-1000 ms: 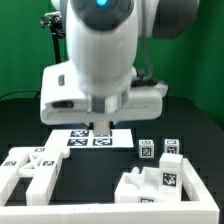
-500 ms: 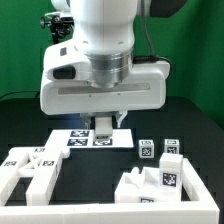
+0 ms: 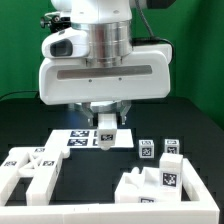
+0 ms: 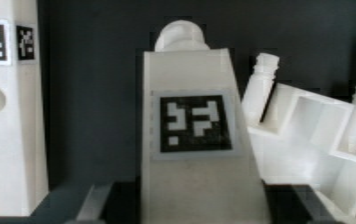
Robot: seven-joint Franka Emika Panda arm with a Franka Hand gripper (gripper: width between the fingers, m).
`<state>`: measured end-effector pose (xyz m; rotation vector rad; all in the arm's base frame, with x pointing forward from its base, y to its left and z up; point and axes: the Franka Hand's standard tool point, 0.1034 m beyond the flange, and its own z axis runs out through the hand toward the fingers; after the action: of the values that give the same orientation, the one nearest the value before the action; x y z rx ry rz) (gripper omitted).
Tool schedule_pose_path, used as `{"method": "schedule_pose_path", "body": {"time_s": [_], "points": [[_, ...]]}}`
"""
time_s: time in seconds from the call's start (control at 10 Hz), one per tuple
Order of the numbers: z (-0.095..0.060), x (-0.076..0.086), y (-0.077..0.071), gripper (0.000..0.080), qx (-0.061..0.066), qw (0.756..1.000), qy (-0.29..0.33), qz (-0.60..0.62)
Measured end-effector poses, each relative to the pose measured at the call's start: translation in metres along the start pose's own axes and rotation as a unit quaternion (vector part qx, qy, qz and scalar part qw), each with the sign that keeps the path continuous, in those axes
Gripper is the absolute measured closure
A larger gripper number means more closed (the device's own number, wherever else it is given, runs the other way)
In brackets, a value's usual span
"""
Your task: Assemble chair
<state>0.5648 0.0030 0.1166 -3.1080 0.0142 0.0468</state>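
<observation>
gripper [image 3: 108, 122]: jaws clamped on tagged chair piece [image 4: 196, 120] | piece: upright between the jaws (tag facing wrist camera) | marker board [image 3: 78, 138]: near jaws | cross-braced frame [image 3: 30, 168]: well apart from jaws

Black table [image 3: 18, 128]: chair parts [image 3: 160, 182], marker board [image 3: 70, 139]
</observation>
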Motion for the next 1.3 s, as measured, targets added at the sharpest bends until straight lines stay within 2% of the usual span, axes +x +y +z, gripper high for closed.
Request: {"method": "schedule_pose_path", "body": {"time_s": [0.1,0.3,0.4,0.5,0.6,0.8,0.9,1.1,1.3], "points": [[0.0,0.007,0.003,0.0512,-0.002,0.999,0.047,0.01],[0.0,0.008,0.006,0.0512,0.017,0.994,0.086,0.058],[-0.005,0.02,0.008,0.0512,0.017,0.988,0.134,0.078],[-0.005,0.023,0.0,0.0512,0.002,0.981,0.177,0.074],[0.0,0.018,-0.003,0.0512,0.0,0.983,0.173,0.065],[0.0,0.019,-0.003,0.0512,0.0,0.983,0.174,0.065],[-0.001,0.027,-0.01,0.0512,-0.001,0.982,0.178,0.054],[-0.01,0.059,-0.012,0.0512,-0.007,0.978,0.204,0.032],[-0.01,0.06,-0.01,0.0512,-0.011,0.975,0.218,0.032]]}}
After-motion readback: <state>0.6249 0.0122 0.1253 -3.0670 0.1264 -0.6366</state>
